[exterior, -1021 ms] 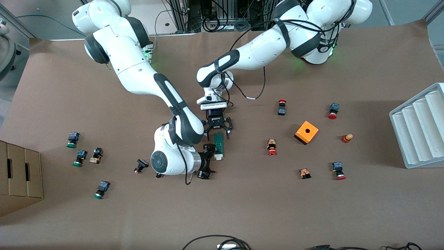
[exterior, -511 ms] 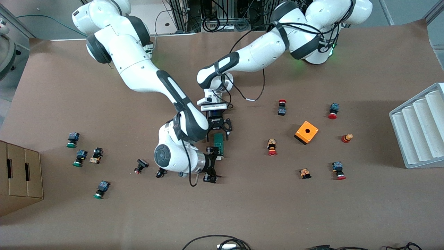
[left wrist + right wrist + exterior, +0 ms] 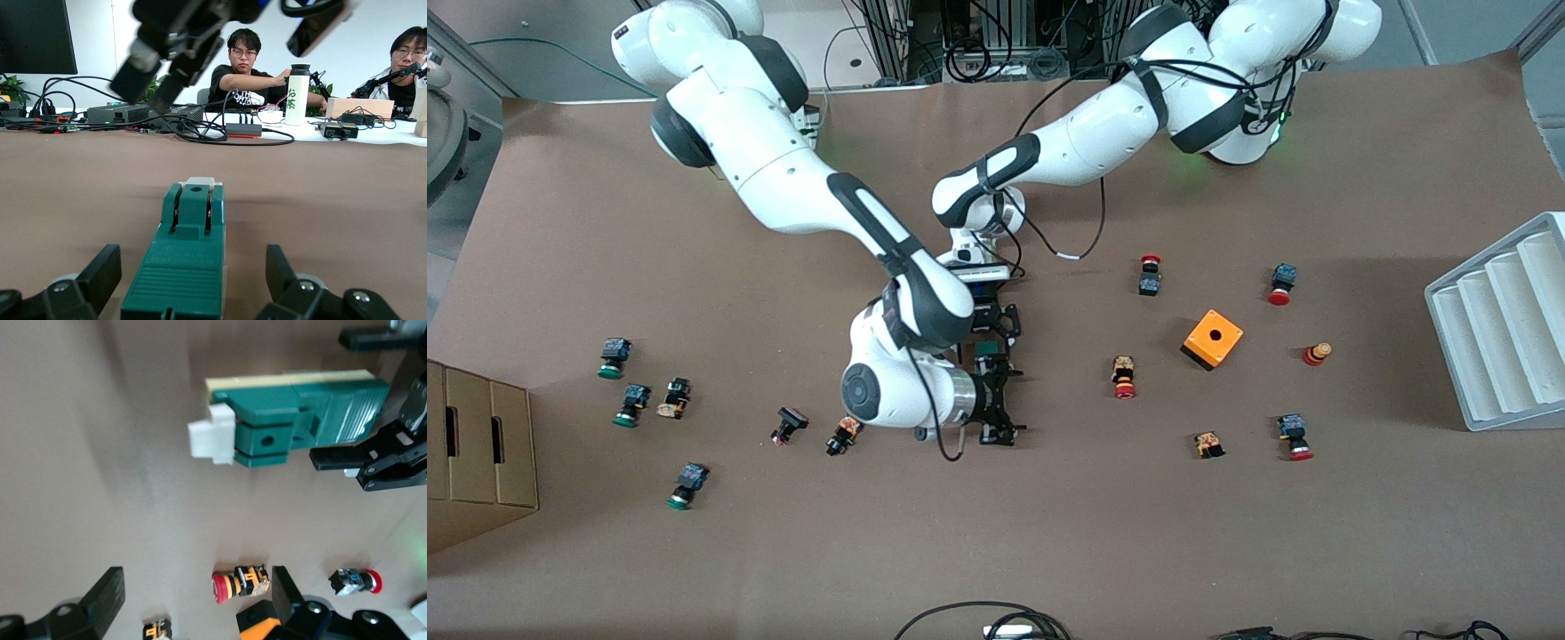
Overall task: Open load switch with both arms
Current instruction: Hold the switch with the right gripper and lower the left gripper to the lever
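Load switch (image 3: 985, 348) at frame centre on table, mostly hidden under both grippers, not yet grasped.
Small dark-green block, white lever tab at one end; looks light, rigid plastic, ribbed sides likely give decent grip, probably slides on smooth surface unless pinned. Best hold: green body across long sides, white tab for the pull. Left gripper (image 3: 190, 290) low, fingers spread either side of body, not touching. Right gripper (image 3: 1003, 393) over tab end, released, empty. Brown matte table (image 3: 1049, 533); push-buttons scattered, orange box (image 3: 1213, 339) centre-right, white tray at right edge, cardboard box lower left. Lab room, two seated people in left wrist view.
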Action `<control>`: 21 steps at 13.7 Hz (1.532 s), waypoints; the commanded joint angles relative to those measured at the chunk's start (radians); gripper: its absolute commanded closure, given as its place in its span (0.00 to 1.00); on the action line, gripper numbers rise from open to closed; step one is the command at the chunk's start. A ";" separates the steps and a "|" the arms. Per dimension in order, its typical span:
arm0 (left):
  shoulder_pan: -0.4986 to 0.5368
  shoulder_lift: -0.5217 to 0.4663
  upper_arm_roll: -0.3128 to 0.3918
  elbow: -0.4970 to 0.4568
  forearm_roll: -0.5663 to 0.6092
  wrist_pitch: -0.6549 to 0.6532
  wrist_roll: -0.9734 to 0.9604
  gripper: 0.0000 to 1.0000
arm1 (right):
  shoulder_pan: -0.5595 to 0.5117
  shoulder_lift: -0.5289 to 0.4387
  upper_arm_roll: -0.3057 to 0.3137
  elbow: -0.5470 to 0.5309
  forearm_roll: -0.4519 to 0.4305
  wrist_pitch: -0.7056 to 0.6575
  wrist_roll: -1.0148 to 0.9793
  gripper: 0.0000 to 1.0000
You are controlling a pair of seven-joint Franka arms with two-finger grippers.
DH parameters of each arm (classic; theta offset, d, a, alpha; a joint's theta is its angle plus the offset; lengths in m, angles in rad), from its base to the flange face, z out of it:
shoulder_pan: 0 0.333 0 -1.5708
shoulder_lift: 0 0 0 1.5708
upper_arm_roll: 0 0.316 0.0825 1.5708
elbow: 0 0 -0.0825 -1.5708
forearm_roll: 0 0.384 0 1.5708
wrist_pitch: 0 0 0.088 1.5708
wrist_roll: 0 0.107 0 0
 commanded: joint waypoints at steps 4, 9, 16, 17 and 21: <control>-0.006 0.036 -0.003 0.029 0.019 0.002 -0.018 0.25 | -0.089 -0.016 0.040 -0.009 0.057 -0.036 -0.036 0.00; -0.006 0.041 -0.003 0.029 0.017 0.001 -0.017 0.36 | 0.030 -0.015 -0.111 -0.024 0.064 -0.051 -0.068 0.11; -0.006 0.043 -0.003 0.028 0.012 0.001 -0.021 0.52 | 0.066 -0.027 -0.233 -0.010 0.066 -0.102 -0.091 0.10; -0.006 0.044 -0.003 0.028 0.012 0.001 -0.021 0.52 | 0.069 -0.027 -0.253 -0.010 0.069 -0.102 -0.088 0.10; -0.006 0.044 -0.003 0.028 0.011 0.001 -0.021 0.51 | 0.092 -0.022 -0.274 -0.007 0.098 -0.102 0.070 0.12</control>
